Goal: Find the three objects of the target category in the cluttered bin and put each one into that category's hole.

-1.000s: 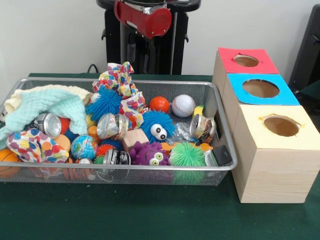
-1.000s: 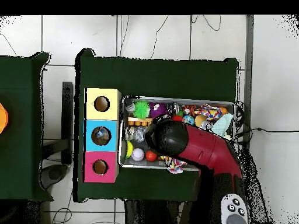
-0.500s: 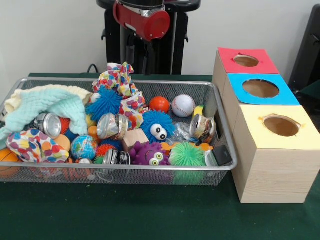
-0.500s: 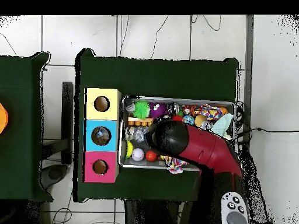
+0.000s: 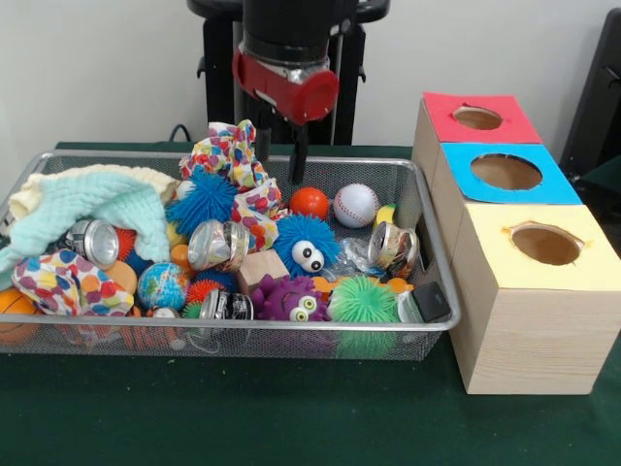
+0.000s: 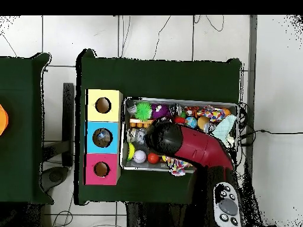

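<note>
Pincer (image 5: 279, 157) hangs released, empty, over bin (image 5: 417, 209) rear, just beside orange ball (image 5: 310, 202). Risk: descent snags patterned cloth (image 5: 233, 160) w/ fingers, dragging clutter.

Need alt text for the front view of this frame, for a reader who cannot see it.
A red and black arm lowers its open gripper over a wire mesh bin crammed with spiky balls, cans and cloths. Beside the bin stands a wooden box with red, blue and yellow holes on top.
</note>
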### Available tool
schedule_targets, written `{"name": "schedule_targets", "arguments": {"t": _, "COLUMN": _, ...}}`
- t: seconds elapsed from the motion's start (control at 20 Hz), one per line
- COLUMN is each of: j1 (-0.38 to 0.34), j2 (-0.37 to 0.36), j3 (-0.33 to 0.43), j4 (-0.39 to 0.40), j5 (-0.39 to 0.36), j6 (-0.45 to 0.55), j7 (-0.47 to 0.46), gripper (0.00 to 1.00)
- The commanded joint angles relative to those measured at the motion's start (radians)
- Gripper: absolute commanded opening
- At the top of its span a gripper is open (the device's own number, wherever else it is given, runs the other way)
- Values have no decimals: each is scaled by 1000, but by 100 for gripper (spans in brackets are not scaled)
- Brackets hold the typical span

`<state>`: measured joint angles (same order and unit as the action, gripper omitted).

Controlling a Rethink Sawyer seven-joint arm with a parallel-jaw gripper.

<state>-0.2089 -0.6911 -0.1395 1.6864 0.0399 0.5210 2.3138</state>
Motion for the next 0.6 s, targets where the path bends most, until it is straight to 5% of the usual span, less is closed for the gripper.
{"name": "schedule_targets", "arguments": {"t": 0.05, "j1": 18, "j2": 121, "j3": 63, "j4": -38, "j5": 26, "j6": -104, "j7": 139, "gripper": 100}}
{"name": "schedule_targets", "arguments": {"t": 0.6, "j1": 72, "j2": 139, "j3": 40, "j4": -74, "j5": 85, "j6": -93, "j7": 176, "gripper": 100}}
